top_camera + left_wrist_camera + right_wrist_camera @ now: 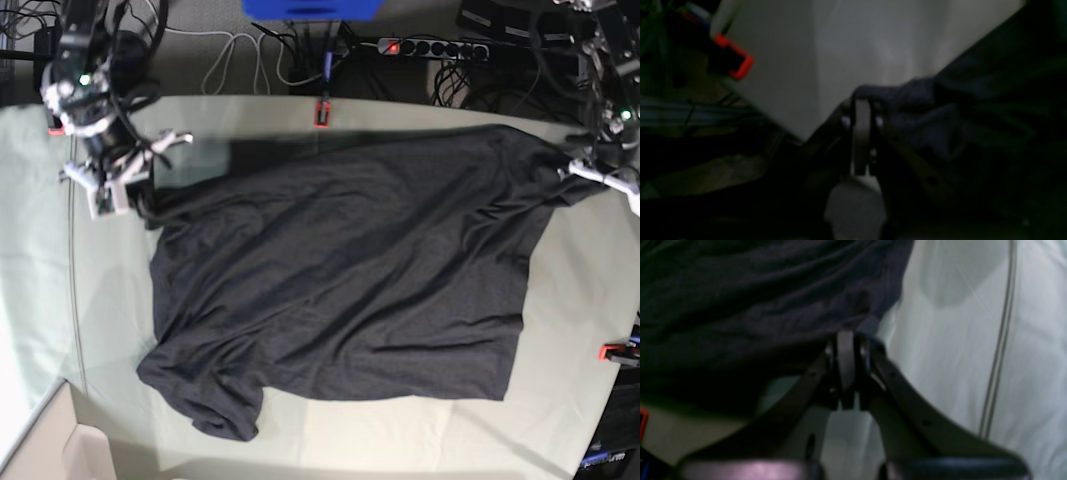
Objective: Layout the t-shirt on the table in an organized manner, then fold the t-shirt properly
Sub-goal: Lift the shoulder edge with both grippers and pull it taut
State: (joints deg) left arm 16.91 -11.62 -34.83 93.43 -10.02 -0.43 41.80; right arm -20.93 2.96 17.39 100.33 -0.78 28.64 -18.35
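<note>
Both hands (861, 100) (846, 336) clamped on t-shirt (340, 270)

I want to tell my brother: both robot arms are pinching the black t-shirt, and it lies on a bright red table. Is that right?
Not quite. Both arms do pinch the t-shirt, but the table is pale grey-green, not red; only small clamps at its edges are red. The base view shows it.
</note>
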